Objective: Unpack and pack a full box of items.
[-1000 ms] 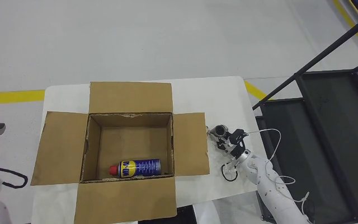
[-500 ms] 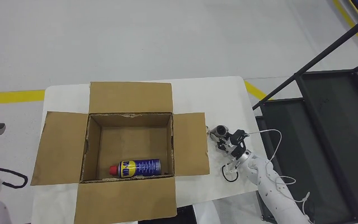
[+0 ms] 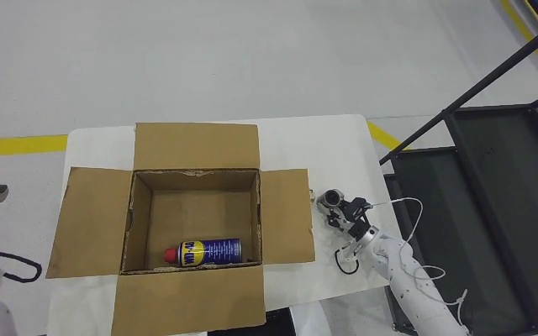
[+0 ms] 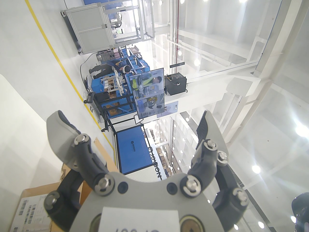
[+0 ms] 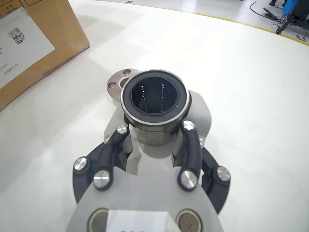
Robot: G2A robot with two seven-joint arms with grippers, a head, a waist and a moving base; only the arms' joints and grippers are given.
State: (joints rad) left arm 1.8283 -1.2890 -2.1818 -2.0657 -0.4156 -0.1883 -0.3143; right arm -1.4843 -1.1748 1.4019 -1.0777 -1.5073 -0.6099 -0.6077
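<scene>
Right gripper closed on flanged bearing beside box; left gripper wide open, empty. Advise square grip on the sleeve, staying clear of the flap.

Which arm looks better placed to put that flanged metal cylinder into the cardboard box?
Right: the right gripper grips the silver flanged metal cylinder beside the open brown cardboard box; the left gripper is open, aimed at the ceiling.

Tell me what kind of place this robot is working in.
Probably a factory floor or industrial hall: a yellow floor line, an aluminium-framed enclosure and blue workstations stand under a high ceiling with many lights.
</scene>
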